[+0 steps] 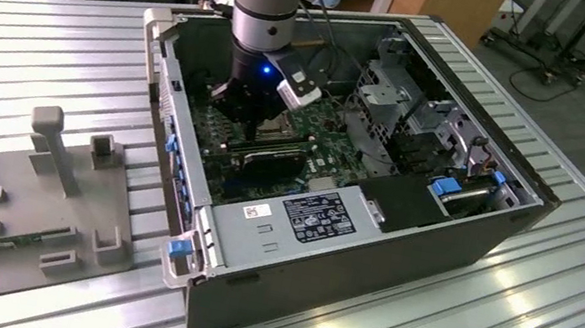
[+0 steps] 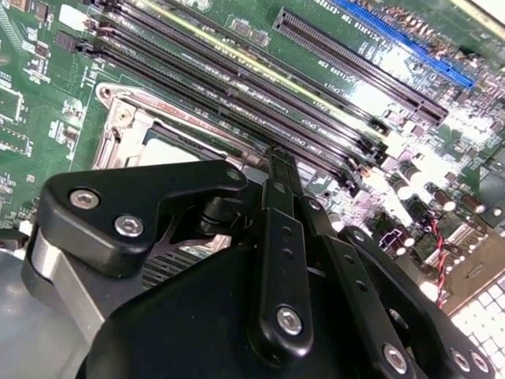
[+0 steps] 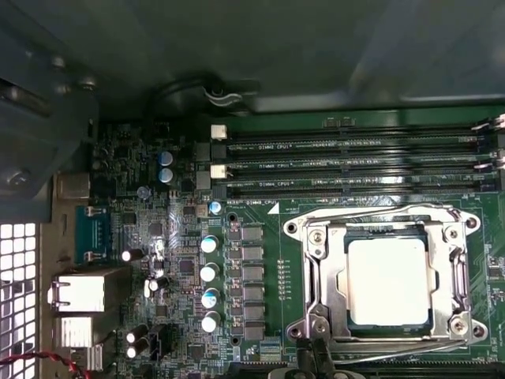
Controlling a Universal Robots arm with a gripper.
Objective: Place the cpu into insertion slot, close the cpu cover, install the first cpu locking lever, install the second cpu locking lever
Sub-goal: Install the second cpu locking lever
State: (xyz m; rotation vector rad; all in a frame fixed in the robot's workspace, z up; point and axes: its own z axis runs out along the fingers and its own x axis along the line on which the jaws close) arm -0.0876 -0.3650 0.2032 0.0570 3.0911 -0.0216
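Observation:
In the first wrist view the pale square cpu [image 3: 390,280] lies flat in the insertion slot [image 3: 452,237]. The silvery cpu cover [image 3: 327,272] is down around it like a frame. One thin wire lever [image 3: 371,212] runs along the socket edge nearest the memory slots, and another [image 3: 410,345] runs along the opposite edge. My gripper [image 3: 318,359] is shut, its black tips just off the socket corner, by the second lever's end. The second wrist view has my gripper [image 2: 280,162] above the cover [image 2: 118,130] and a sliver of cpu [image 2: 170,150]. In the exterior view my gripper [image 1: 255,126] reaches down into the computer case [image 1: 410,248].
Long black memory slots [image 3: 355,166] run beside the socket, and capacitors [image 3: 209,272] stand on its other side. The case walls, a drive cage [image 1: 398,110] and the power supply [image 1: 308,216] hem in the arm. A grey fixture plate [image 1: 20,206] lies on the slatted table at the exterior view's left.

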